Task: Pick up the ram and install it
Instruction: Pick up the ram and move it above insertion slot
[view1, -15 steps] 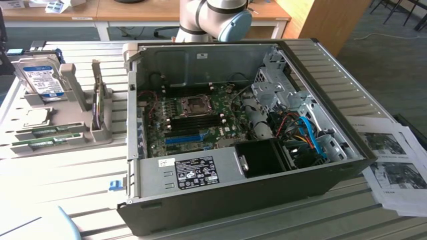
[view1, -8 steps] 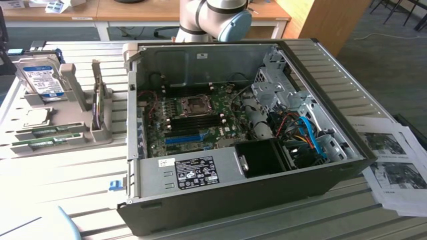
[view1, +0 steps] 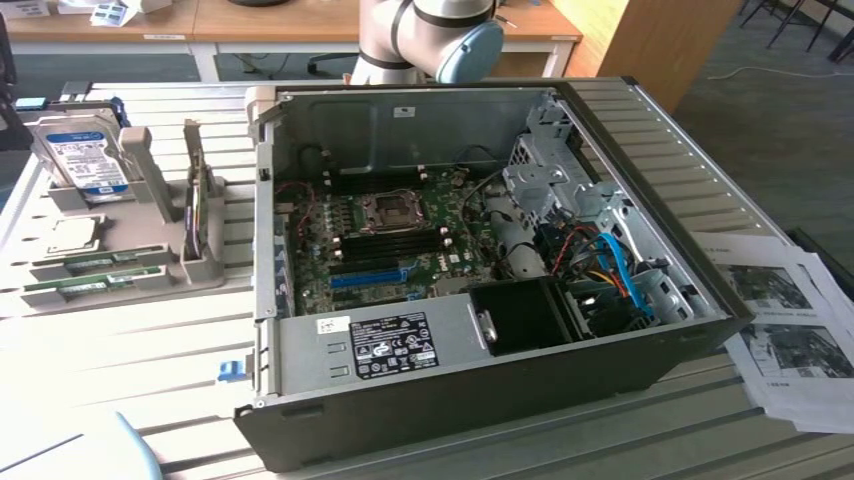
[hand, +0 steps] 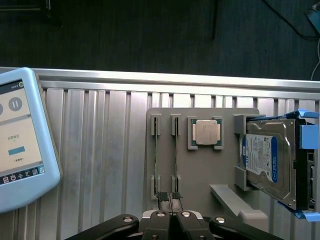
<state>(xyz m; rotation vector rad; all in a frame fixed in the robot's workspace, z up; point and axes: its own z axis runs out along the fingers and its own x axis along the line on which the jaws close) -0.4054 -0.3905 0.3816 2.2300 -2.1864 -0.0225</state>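
in the grey holder (hand: 200, 170), two ram sticks (hand: 175, 160), gripper (hand: 169, 200) pressed together, clear of them

Thin green ram (hand: 156, 156), on edge in tray (hand: 200, 170) slots

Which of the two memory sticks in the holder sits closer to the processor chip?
The memory stick slotted beside the processor chip; the other stick is outermost in the holder.

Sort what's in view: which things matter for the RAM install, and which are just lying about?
For the job: two ram sticks in the grey holder, gripper shut well away from them, motherboard in the open case.
Lying about: hard drive, processor chip, touchscreen pendant, printed sheets.
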